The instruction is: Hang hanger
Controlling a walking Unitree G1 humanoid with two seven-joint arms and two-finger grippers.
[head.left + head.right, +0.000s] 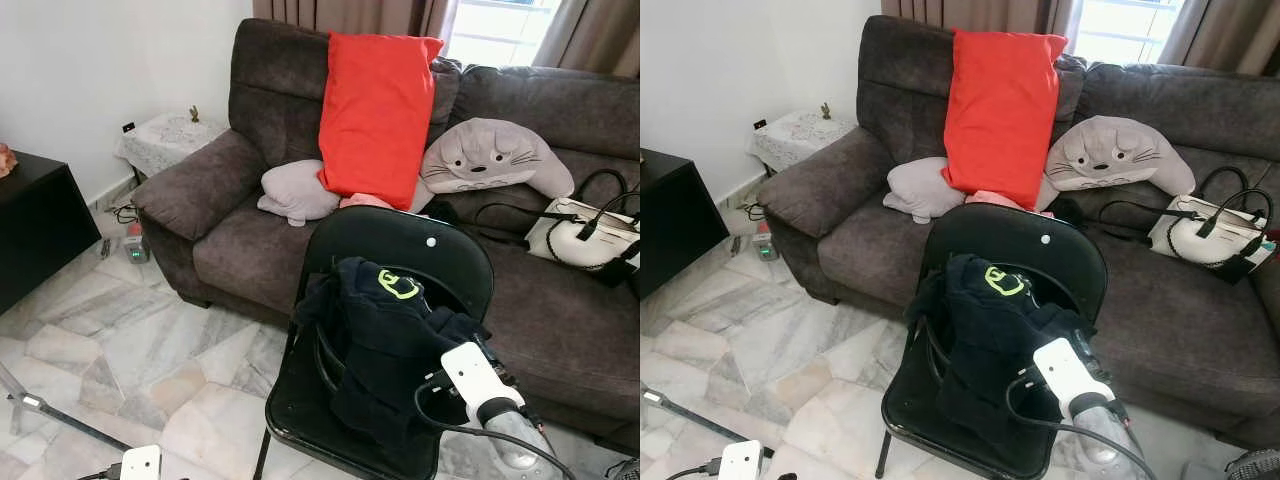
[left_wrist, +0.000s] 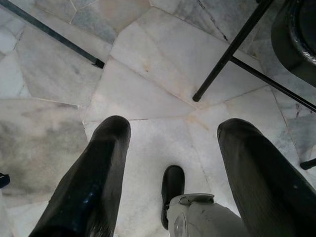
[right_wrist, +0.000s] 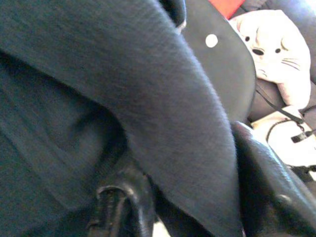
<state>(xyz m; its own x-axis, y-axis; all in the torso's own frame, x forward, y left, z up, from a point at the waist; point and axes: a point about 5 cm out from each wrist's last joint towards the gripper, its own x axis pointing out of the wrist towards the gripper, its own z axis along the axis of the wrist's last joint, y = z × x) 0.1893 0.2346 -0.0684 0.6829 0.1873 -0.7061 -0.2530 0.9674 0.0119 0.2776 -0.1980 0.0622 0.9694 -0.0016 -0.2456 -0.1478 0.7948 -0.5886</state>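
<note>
You see the right gripper (image 3: 187, 207) buried in the dark garment (image 1: 385, 335) on the black chair (image 1: 400, 240); finger state unreadable, hanger not discernible. Left gripper (image 2: 170, 163) hangs spread above the marble floor (image 2: 148, 74).

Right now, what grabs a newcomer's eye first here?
The red pillow propped upright against the back of the dark brown sofa stands out most. In front of the sofa, a black chair holds a heap of dark clothing, with the right gripper pushed into the fabric.
</note>
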